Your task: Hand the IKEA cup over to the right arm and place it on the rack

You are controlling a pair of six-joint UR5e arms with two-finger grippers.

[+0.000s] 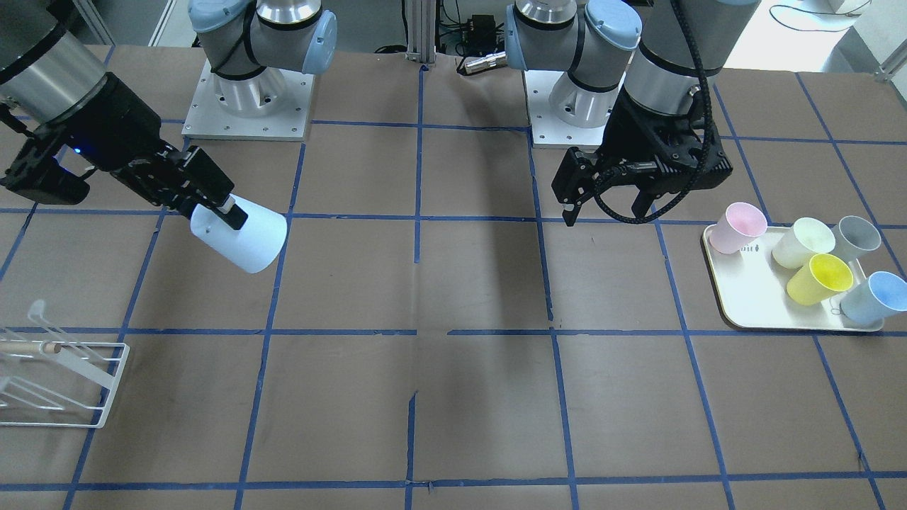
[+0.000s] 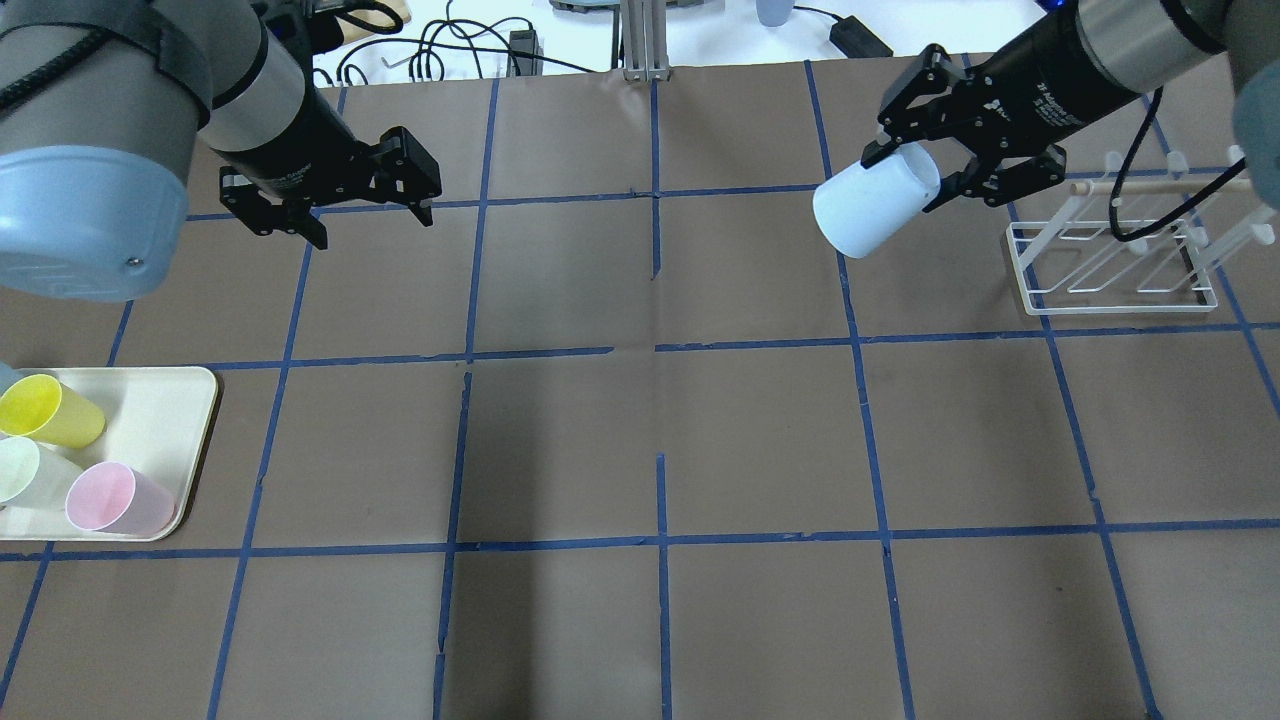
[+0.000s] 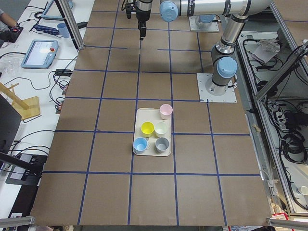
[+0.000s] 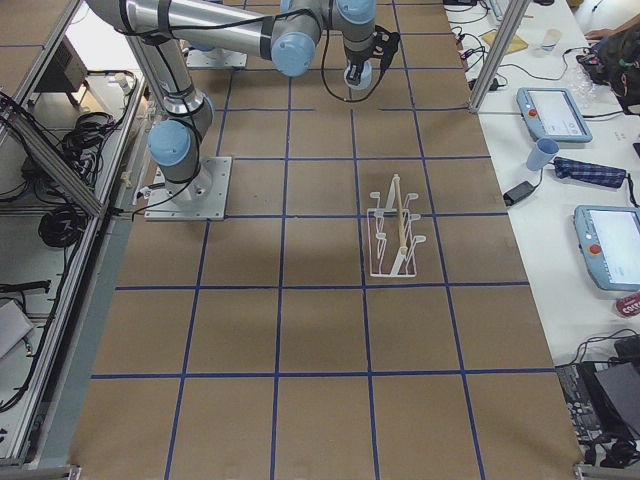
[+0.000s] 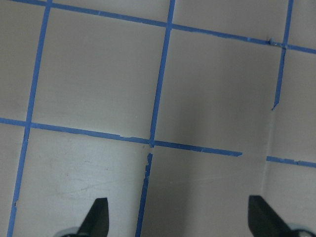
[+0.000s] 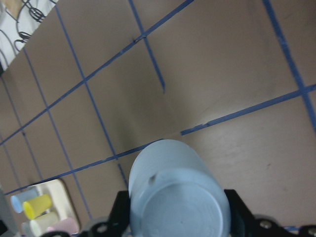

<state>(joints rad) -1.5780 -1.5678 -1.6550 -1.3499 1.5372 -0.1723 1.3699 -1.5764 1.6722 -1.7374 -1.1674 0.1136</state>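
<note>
My right gripper (image 2: pixel 915 175) is shut on the base end of the light blue IKEA cup (image 2: pixel 875 210) and holds it tilted above the table, mouth pointing away from the wrist. In the front-facing view the cup (image 1: pixel 244 237) hangs off the right gripper (image 1: pixel 220 212). In the right wrist view the cup's base (image 6: pixel 177 197) sits between the fingers (image 6: pixel 121 212). The white wire rack (image 2: pixel 1110 270) stands on the table just right of the held cup and is empty (image 1: pixel 64 382). My left gripper (image 2: pixel 372 225) is open and empty, well apart (image 1: pixel 609 209), above bare table (image 5: pixel 180 217).
A cream tray (image 1: pixel 751 297) at my left end holds several cups, among them a pink cup (image 1: pixel 737 227), a yellow cup (image 1: pixel 822 278) and a second blue cup (image 1: pixel 875 297). The brown table bears blue tape grid lines (image 2: pixel 660 350).
</note>
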